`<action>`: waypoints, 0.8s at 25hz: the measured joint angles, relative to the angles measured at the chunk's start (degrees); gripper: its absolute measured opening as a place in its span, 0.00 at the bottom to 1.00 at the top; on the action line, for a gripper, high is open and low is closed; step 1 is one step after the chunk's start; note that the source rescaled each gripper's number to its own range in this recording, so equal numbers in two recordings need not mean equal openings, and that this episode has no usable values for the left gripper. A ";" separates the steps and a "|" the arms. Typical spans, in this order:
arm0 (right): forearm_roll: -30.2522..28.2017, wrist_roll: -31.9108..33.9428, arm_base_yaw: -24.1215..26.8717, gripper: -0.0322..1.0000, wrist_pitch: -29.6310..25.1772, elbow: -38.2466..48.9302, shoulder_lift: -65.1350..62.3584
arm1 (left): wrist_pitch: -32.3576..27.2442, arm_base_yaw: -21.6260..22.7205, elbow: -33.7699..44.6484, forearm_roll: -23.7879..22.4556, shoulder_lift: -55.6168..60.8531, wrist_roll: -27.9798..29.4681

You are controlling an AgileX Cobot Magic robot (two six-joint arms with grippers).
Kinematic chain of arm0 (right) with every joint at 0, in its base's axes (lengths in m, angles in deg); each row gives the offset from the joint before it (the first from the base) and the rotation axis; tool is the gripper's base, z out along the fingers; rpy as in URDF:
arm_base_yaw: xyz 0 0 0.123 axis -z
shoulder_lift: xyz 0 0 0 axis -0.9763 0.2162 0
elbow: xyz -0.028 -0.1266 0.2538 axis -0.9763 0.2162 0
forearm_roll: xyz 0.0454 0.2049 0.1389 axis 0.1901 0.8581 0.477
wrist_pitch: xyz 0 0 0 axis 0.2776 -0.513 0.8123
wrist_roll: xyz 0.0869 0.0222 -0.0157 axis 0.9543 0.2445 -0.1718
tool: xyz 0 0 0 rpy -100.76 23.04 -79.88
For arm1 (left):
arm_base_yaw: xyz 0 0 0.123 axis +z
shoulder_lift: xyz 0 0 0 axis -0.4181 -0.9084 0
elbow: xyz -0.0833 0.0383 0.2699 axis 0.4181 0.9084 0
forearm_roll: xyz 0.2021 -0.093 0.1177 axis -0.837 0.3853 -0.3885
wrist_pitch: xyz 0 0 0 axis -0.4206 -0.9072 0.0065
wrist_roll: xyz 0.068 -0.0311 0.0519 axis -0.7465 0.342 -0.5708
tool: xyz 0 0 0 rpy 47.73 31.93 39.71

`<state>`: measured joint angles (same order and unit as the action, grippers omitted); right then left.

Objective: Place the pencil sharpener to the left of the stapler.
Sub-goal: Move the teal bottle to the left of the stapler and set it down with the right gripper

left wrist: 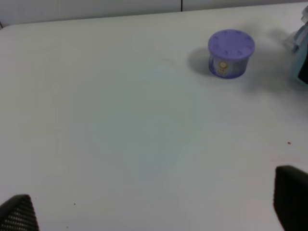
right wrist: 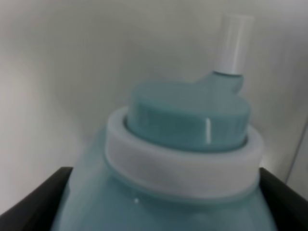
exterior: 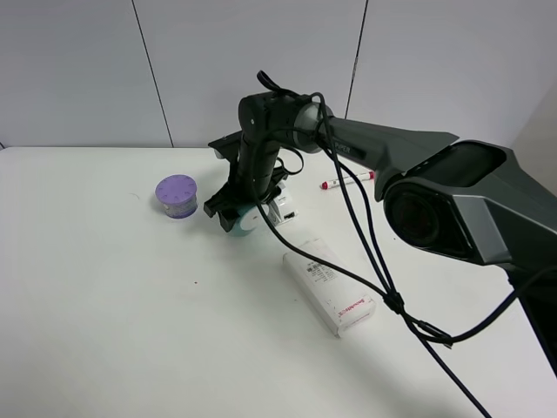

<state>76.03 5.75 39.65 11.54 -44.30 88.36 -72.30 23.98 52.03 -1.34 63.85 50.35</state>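
Note:
My right gripper (exterior: 231, 212) has reached across to the middle of the table and is shut on the teal pencil sharpener (exterior: 243, 219). In the right wrist view the sharpener (right wrist: 183, 159) fills the picture, its white ring and knob between my black fingers (right wrist: 33, 204). It sits low, just left of the pale stapler (exterior: 280, 210), which my wrist mostly hides. Whether the sharpener touches the table I cannot tell. The left gripper (left wrist: 154, 209) is open over bare table, holding nothing, and does not show in the exterior view.
A purple-lidded round jar (exterior: 177, 196) stands left of the sharpener and is also in the left wrist view as the jar (left wrist: 230, 54). A flat white box (exterior: 329, 286) lies in front to the right. A red-capped marker (exterior: 346, 181) lies behind. Cables hang from the right arm.

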 joint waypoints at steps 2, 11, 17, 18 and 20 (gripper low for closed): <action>-0.16 0.00 0.00 0.03 -0.16 0.00 0.01 | 0.00 0.00 0.00 0.00 0.00 0.00; -0.57 0.22 0.00 0.03 -0.47 0.00 0.01 | 0.00 0.00 0.00 0.00 0.00 0.00; -0.57 0.64 -0.11 0.03 -0.67 -0.11 0.56 | 0.00 0.00 0.00 0.00 0.00 0.00; -0.70 0.64 -0.18 0.03 -0.67 -0.11 0.73 | 0.00 0.00 0.00 0.00 0.00 0.00; -0.76 0.64 -0.23 0.03 -0.63 -0.18 0.73 | 0.00 0.00 0.00 0.00 0.00 0.00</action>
<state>75.27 6.38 39.43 10.91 -44.48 89.09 -72.30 23.98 52.03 -1.34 63.85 50.35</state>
